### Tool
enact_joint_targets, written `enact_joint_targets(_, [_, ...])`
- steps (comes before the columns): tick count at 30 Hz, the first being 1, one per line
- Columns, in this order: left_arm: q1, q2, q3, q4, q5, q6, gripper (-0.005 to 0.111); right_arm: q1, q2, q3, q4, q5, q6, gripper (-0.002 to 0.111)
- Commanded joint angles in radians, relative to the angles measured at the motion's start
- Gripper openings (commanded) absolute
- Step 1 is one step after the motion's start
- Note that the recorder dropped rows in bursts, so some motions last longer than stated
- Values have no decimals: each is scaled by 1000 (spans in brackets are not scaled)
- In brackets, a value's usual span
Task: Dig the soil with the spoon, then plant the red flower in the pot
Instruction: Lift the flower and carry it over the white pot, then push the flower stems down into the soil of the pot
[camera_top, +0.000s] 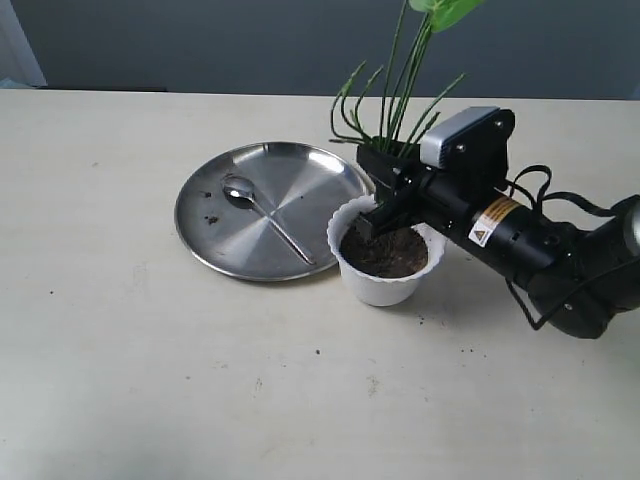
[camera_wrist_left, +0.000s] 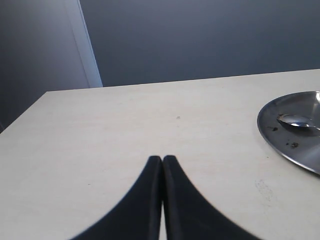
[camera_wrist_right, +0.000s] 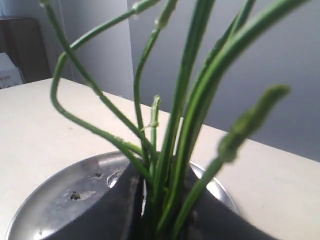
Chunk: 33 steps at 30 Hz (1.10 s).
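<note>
**Presently: flower stems held upright over the potted soil**

Item 1. Right pincer (camera_top: 378, 222), black, on the arm reaching in from the right of the exterior view. Clamped on the bundle of long thin green stems of the artificial red flower (camera_top: 400, 90); the right wrist view shows the stems (camera_wrist_right: 172, 165) squeezed between the two dark jaws. Petals lie outside every view; only stems and a broad green leaf at the top edge are seen.

Item 2. Small white plastic pot with scalloped rim (camera_top: 385, 285), on the pale desk (camera_top: 150, 380), touching or just beside the plate's near-right edge. Filled with dark brown crumbly soil (camera_top: 385, 252).

Relation that matters: the pincer tips are in the air, well above the soil, at the pot's far side; the stems' long axis runs nearly vertical, leaning slightly right. The stem bases point downward, toward the soil, it seems.

Item 3. Small shiny metal teaspoon (camera_top: 262, 212), lying on the large round steel plate (camera_top: 215, 240), left of the pot.

Item 4. Left pincer (camera_wrist_left: 162, 165), jaws pressed together, empty, well apart from the pot. The right arm is the nearer.
</note>
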Motion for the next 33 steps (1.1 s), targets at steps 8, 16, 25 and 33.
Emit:
enact_joint_targets(8, [-6, -5, -4, 2, -5, -4, 0, -5, 20, 70, 29, -5, -76, -1])
enact_joint_targets(16, [-6, -5, -4, 2, -5, -4, 0, -3, 21, 70, 45, 162, -76, -1])
enact_joint_targets(25, [-6, -5, -4, 2, -5, -4, 0, -3, 21, 70, 63, 229, -76, -1])
enact_joint_targets(33, [-6, -5, -4, 2, -5, -4, 0, -3, 21, 29, 51, 400, -76, -1])
